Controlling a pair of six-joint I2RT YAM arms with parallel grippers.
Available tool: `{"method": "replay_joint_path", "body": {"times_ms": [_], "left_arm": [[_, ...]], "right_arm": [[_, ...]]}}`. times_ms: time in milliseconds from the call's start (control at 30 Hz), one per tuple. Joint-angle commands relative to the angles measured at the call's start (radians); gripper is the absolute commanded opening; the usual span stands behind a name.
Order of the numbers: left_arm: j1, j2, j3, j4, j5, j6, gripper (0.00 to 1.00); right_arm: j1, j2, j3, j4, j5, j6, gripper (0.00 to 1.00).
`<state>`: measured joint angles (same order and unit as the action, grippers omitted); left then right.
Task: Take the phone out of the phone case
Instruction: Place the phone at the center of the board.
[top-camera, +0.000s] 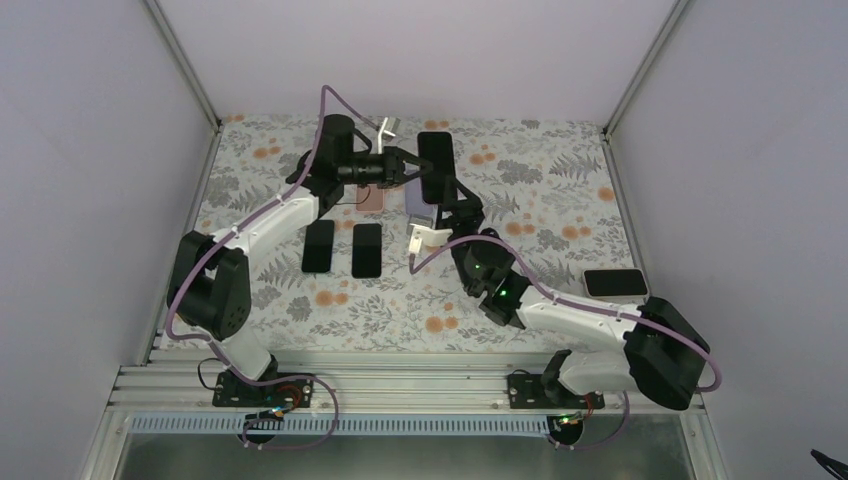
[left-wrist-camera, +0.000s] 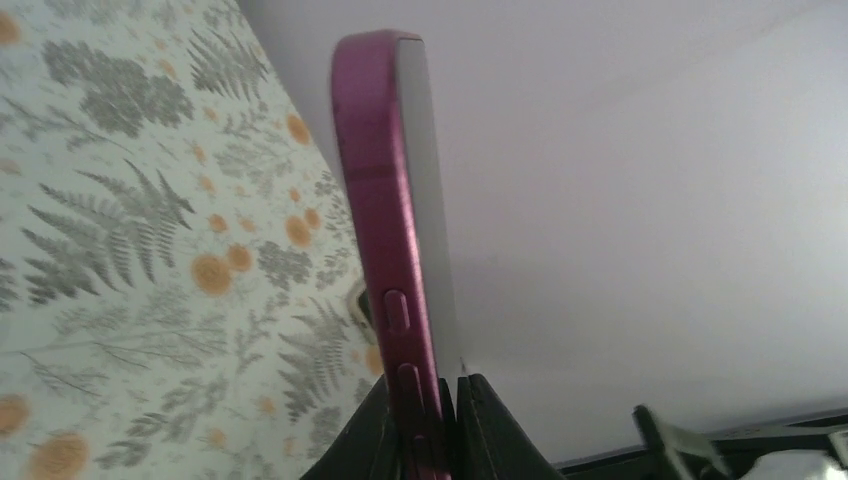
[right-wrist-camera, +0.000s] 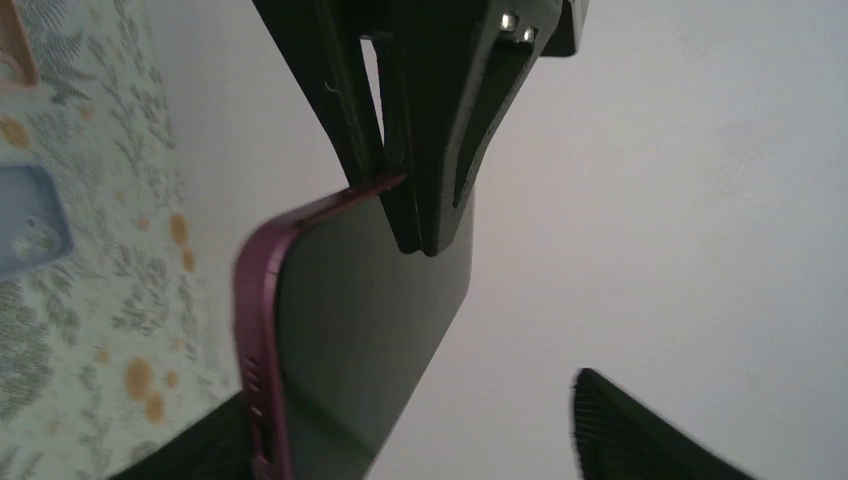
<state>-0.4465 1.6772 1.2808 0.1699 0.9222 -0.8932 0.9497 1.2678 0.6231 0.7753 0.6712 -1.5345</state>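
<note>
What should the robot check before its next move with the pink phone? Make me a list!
1. Left end effector pinching the case: ok.
2. Right end effector open: ok.
3. Phone held up off the table: ok.
4. Phone out of the case: not ok, it sits inside.
5. Right end effector touching the phone: cannot tell.

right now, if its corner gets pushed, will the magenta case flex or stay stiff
Likely flexes slightly: the magenta case looks thin and matte, with moulded buttons. The phone inside should keep it mostly rigid. Since the left fingers pinch only one edge, a push may pivot it.
</note>
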Motion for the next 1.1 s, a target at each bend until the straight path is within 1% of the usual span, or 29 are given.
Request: {"method": "replay_joint_path", "body": {"times_ms": [0,33,67,167,200,267,300,400,500,600,667,767,867,933,1000,1067], "left_arm": [[0.009,-0.039,0.072,-0.169,-0.121,0.277,0.02],[0.011,-0.051,0.067,-0.181,-0.131,0.317,0.02],[0.012,-0.060,0.059,-0.185,-0.134,0.360,0.02],[0.017,-0.078,0.028,-0.186,-0.119,0.502,0.02],[0.017,-0.079,0.024,-0.193,-0.111,0.554,0.02],[0.017,-0.068,0.040,-0.242,-0.126,0.634,0.02],[0.016,-0.059,0.068,-0.293,-0.145,0.679,0.02],[-0.004,-0.031,0.158,-0.444,-0.230,0.847,0.02],[-0.036,-0.011,0.223,-0.576,-0.312,0.970,0.02],[-0.086,0.010,0.297,-0.716,-0.426,1.117,0.02],[-0.139,0.026,0.350,-0.805,-0.538,1.220,0.02],[-0.263,0.054,0.393,-0.905,-0.784,1.357,0.02],[-0.381,0.087,0.379,-0.951,-1.043,1.447,0.02],[-0.442,0.108,0.355,-0.957,-1.175,1.475,0.02],[-0.480,0.128,0.337,-0.952,-1.245,1.476,0.02],[-0.499,0.148,0.326,-0.946,-1.283,1.475,0.02]], "right_arm": [[0.004,-0.069,0.018,-0.075,0.004,0.119,0.77],[-0.002,-0.078,0.030,-0.136,0.000,0.166,0.84],[-0.010,-0.089,0.049,-0.215,-0.008,0.224,0.88],[-0.040,-0.125,0.134,-0.490,-0.072,0.425,1.00],[-0.054,-0.136,0.164,-0.592,-0.107,0.491,1.00],[-0.089,-0.159,0.215,-0.736,-0.171,0.584,0.99],[-0.112,-0.171,0.236,-0.813,-0.208,0.624,0.99],[-0.194,-0.212,0.292,-0.943,-0.320,0.727,0.99],[-0.293,-0.261,0.338,-1.022,-0.442,0.834,0.99],[-0.377,-0.297,0.352,-1.056,-0.538,0.920,0.99],[-0.429,-0.311,0.360,-1.064,-0.581,0.960,0.99],[-0.515,-0.325,0.382,-1.073,-0.648,1.015,0.99],[-0.588,-0.337,0.407,-1.087,-0.719,1.070,0.99],[-0.635,-0.343,0.421,-1.100,-0.768,1.101,0.99],[-0.668,-0.346,0.429,-1.108,-0.802,1.124,0.99],[-0.695,-0.349,0.433,-1.113,-0.826,1.139,0.99]]}}
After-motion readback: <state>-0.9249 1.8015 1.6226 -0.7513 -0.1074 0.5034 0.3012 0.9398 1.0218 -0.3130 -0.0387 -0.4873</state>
